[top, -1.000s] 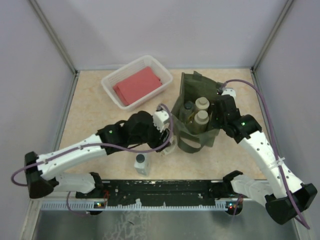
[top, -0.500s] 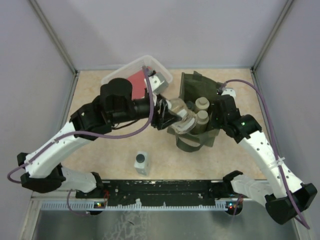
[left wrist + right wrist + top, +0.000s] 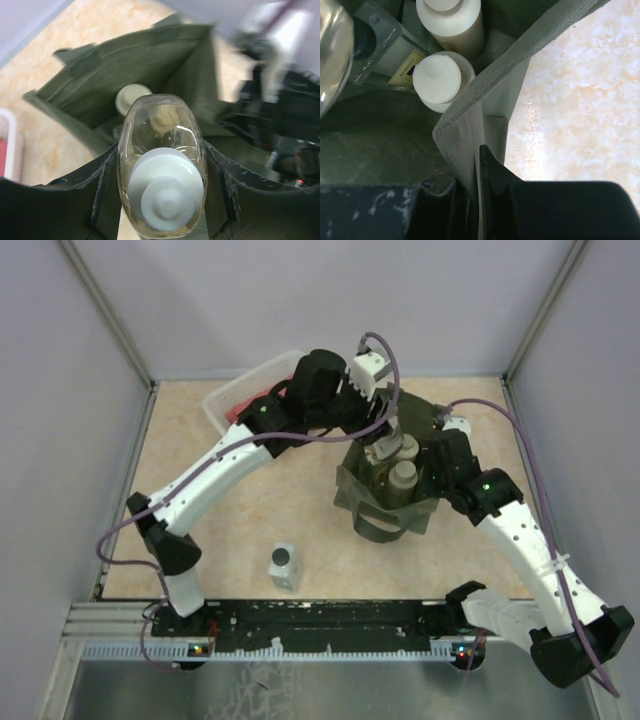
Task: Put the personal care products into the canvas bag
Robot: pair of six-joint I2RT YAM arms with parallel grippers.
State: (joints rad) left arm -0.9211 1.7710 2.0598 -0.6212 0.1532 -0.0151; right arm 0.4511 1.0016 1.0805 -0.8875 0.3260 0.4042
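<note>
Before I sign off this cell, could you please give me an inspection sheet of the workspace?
Surface: beige table, one grey bottle standing loose near the arm bases.
Job's things: canvas bag open, two cream bottles and a second grey bottle inside; amber bottle above its mouth.
Clutter: white basket holding a red cloth, far left.
Pincers: left pincer shut on the amber bottle; right pincer shut on the bag's rim.
Cables: purple cables run along both arms.
Surroundings: plain grey walls; nothing else seen.

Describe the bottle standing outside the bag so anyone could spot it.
Look along the black rail at the table's near edge. Just beyond it stands a grey rectangular bottle with a dark cap, the only one away from the olive canvas bag.
</note>
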